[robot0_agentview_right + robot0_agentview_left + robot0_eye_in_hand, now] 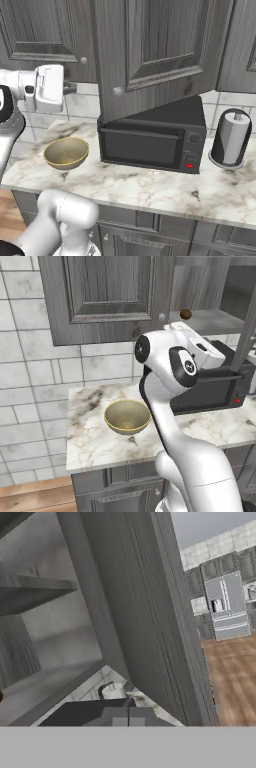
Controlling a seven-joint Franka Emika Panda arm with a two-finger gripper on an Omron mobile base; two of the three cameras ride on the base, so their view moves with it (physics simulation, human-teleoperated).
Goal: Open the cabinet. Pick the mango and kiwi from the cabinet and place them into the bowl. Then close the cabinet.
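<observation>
Dark wood-grain cabinet [107, 298], right door swung open; brown oval kiwi [185, 314] on its shelf. Round tan bowl [127, 416] on marble tabletop [90, 438]. Arm raised, jaws together, empty.

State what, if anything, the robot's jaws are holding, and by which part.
Nothing is held: the gripper is shut on itself beside the open dark grey wood-grain cabinet door.
</observation>
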